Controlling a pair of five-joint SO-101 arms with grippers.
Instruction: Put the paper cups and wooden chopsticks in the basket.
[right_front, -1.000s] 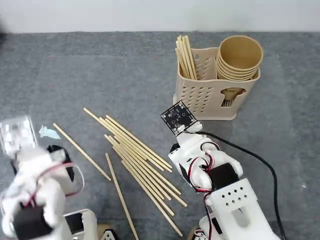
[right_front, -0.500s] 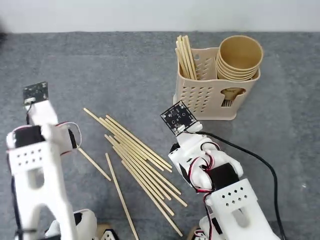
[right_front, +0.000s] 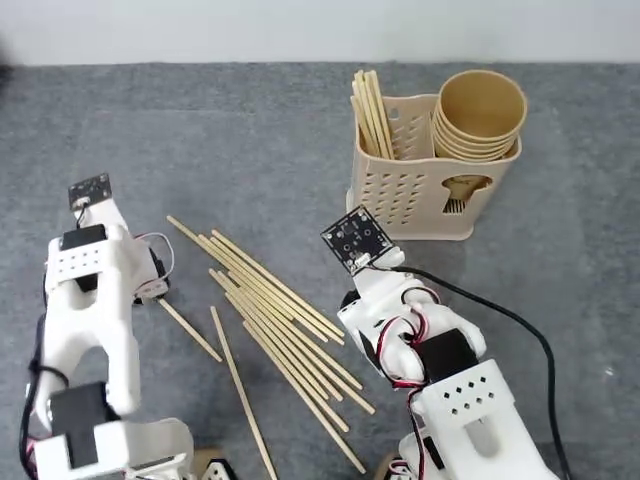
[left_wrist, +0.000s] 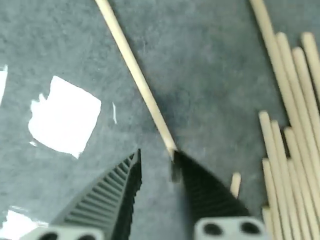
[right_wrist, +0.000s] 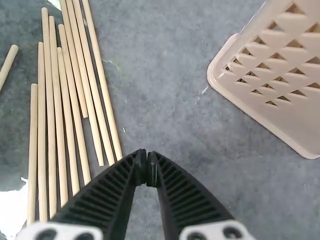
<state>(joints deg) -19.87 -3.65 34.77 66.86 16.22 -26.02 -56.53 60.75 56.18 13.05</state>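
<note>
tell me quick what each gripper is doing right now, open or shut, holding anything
Left gripper: open, empty; a loose chopstick ends at one fingertip.
Right gripper: shut, holding nothing.

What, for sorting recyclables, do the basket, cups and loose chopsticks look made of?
Basket: probably moulded plastic, matte beige, its walls pierced with regular holes. Cups: likely paper, tan, with thin rolled rims, nested. Chopsticks: apparently bare wood, pale, matte, round.
</note>
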